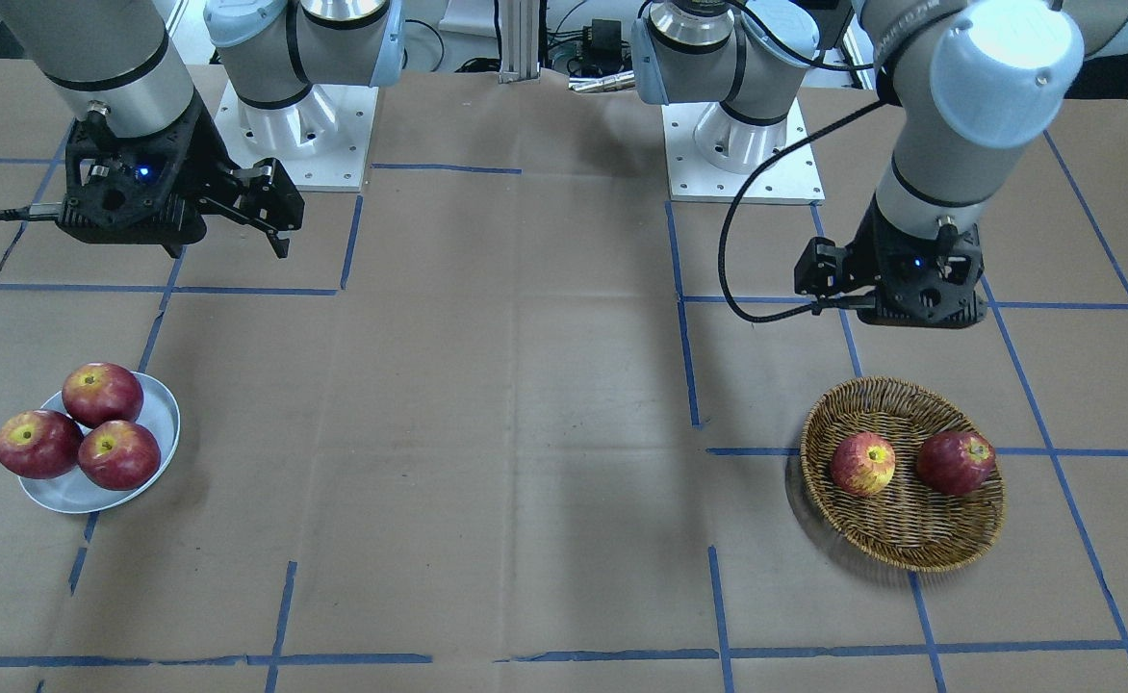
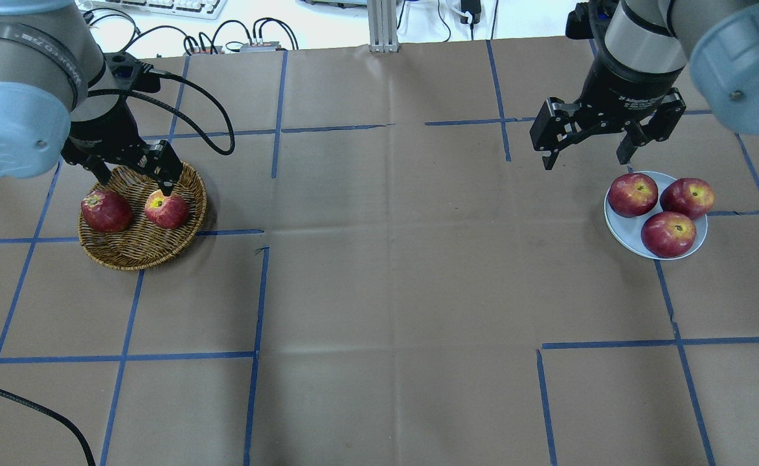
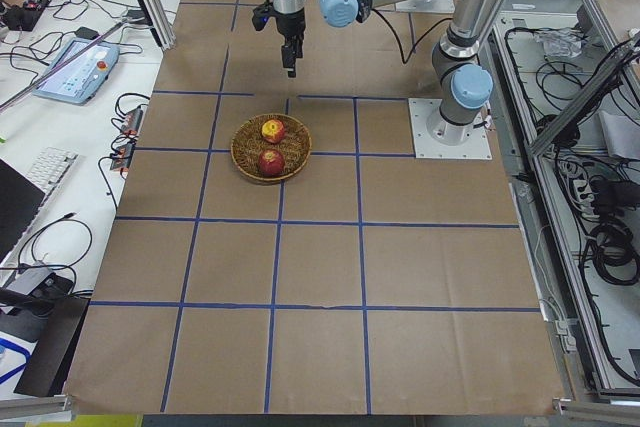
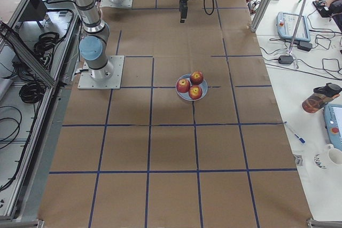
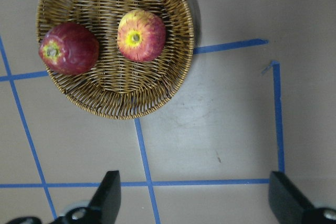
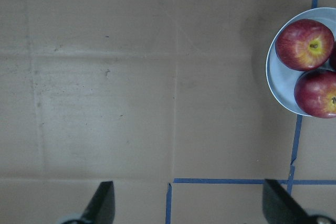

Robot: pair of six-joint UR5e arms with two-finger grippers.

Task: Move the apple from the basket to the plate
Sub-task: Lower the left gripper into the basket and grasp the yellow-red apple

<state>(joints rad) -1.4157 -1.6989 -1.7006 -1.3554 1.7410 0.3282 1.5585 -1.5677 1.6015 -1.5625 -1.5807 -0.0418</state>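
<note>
The lighter pinkish-red apple (image 2: 166, 208) with a yellow stem dimple lies in the wicker basket (image 2: 140, 259) beside a dark red apple (image 2: 106, 210). It also shows in the left wrist view (image 5: 140, 35) and the front view (image 1: 862, 464). My left gripper (image 2: 135, 178) is open and empty, held above the table beside the basket; the fingertips (image 5: 107, 198) frame bare table. The pale plate (image 2: 622, 236) at the right holds three dark red apples. My right gripper (image 2: 583, 158) is open and empty, raised beside the plate (image 6: 278, 87).
The table is brown paper with a grid of blue tape lines (image 2: 260, 291). The two arm bases (image 1: 742, 164) stand at the robot's side of the table. A black cable (image 2: 30, 408) crosses the near left corner.
</note>
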